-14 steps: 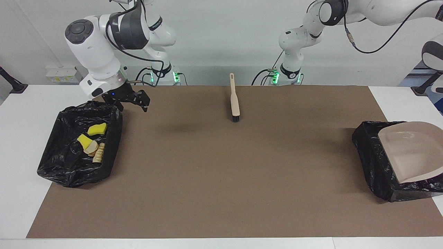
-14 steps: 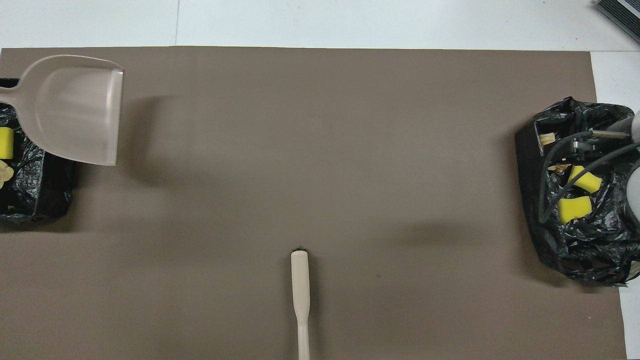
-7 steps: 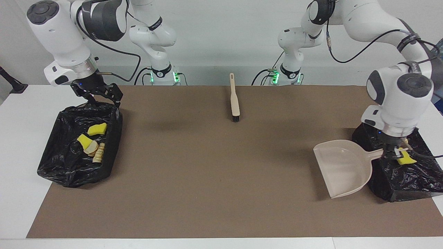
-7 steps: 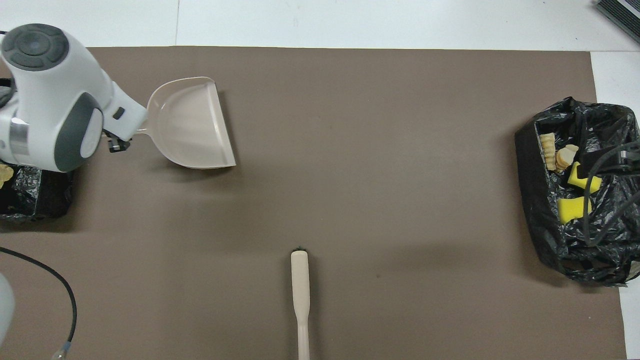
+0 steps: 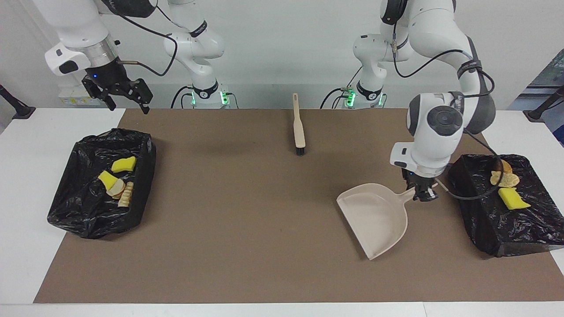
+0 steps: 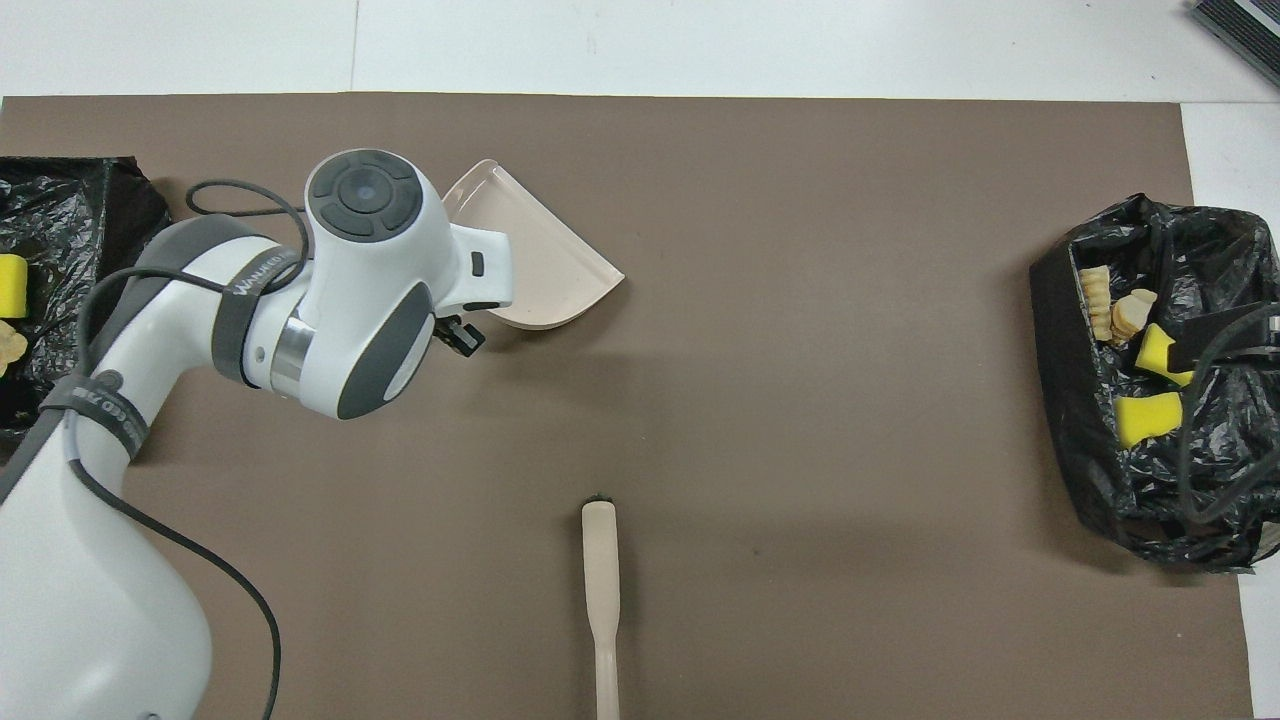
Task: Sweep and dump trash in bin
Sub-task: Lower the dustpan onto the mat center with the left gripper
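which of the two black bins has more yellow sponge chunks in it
The black bag-lined bin at the right arm's end: two yellow sponge chunks show there; the other bin shows one.

My facing camera looks from high across the table toward both arm bases, my overhead camera looks steeply down from above the robots' end, and both, set well back, share the brown mat [image 5: 264, 211], brush [image 5: 299, 127] and dustpan [image 6: 540, 260].

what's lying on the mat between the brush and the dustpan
Nothing: in the facing view only bare brown mat separates the brush from the dustpan, whose handle is gripped by the left gripper.
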{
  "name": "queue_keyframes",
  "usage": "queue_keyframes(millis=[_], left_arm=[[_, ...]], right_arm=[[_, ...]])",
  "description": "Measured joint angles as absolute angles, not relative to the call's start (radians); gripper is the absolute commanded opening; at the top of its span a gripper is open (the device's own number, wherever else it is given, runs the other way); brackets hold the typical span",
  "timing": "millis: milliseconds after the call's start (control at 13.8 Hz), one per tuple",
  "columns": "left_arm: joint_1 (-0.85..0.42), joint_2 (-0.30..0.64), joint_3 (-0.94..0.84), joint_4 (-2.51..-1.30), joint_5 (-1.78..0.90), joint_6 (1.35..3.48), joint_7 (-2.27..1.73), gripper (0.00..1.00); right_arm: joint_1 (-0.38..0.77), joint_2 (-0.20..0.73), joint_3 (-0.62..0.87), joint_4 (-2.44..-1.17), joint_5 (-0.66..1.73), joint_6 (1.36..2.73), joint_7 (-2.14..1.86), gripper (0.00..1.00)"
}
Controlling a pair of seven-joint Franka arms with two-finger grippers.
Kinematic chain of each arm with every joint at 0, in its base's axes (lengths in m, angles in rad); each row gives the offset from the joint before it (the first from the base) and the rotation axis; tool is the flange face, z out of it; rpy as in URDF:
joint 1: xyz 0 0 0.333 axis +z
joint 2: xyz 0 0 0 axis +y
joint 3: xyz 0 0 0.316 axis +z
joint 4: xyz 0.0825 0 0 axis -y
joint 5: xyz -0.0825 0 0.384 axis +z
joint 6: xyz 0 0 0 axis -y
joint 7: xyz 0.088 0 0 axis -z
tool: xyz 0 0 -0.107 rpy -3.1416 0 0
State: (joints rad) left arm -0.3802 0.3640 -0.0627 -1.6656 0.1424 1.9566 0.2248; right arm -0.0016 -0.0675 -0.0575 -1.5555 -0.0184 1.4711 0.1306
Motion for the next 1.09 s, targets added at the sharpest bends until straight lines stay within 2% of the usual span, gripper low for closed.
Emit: queue_keyframes(millis=[364,727,873,1091], left_arm=[[-0.521,0.362,-0.063,-1.706,0.015,2.044,-0.339,0.00],[-0.553,0.362,-0.063,-1.722,-0.043,2.091,-0.578,0.00],[-0.558,0.362,-0.062,-1.726,-0.047,2.091,-0.586,0.15],[-0.558,0.362,-0.058,-1.731,-0.047,2.091,-0.557,0.62]], right_arm=[[0.003,-0.049,-0.050,-1.558,0.000,1.484,0.146,1.00],[0.007,-0.032,-0.045,-1.563,0.011,1.493,0.186,1.00],[0.006,-0.015,-0.047,-1.562,0.006,1.501,0.161,1.00],[0.006,0.003,-0.046,-1.561,0.008,1.507,0.144,1.00]])
